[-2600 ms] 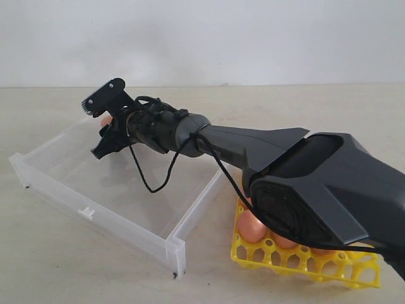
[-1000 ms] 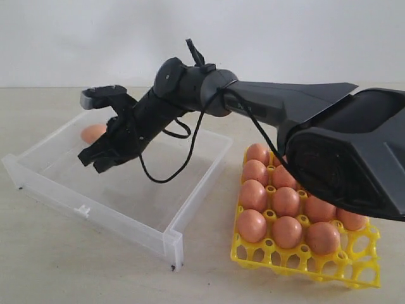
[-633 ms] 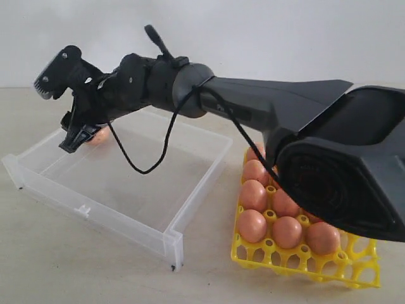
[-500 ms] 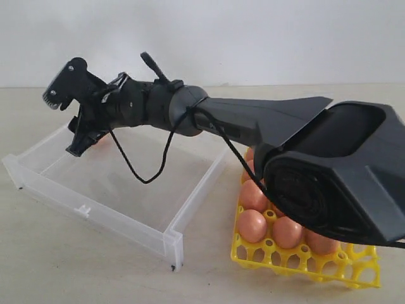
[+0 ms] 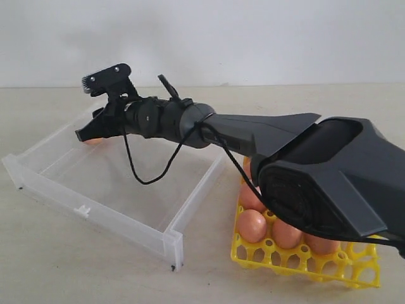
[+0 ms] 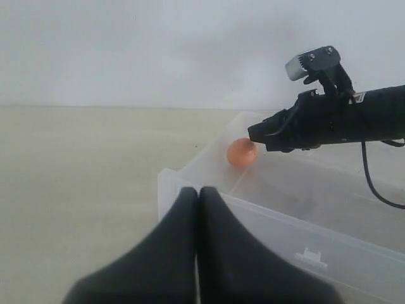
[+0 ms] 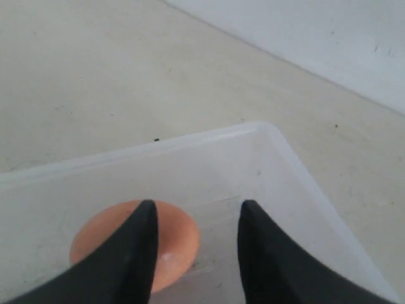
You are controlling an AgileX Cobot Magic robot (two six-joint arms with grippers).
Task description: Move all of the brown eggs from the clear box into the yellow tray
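One brown egg (image 7: 180,244) lies in the far left corner of the clear box (image 5: 126,218). My right gripper (image 7: 196,212) hangs open just over it, one finger (image 7: 136,253) in front of the egg, the other beside it over bare box floor. From the exterior view the right gripper (image 5: 85,133) covers most of that egg (image 5: 93,140). Several brown eggs (image 5: 253,225) fill cells of the yellow tray (image 5: 304,265), partly hidden by the right arm. My left gripper (image 6: 199,190) is shut and empty, outside the box's near wall, facing the egg (image 6: 242,152).
The clear box's low walls (image 6: 266,221) stand between the left gripper and the egg. The right arm (image 5: 253,136) stretches across the box and over the tray. A black cable (image 5: 149,180) loops down from its wrist into the box.
My right gripper closed a little, swung up over the box's far left corner, then dropped level onto the lone egg there.
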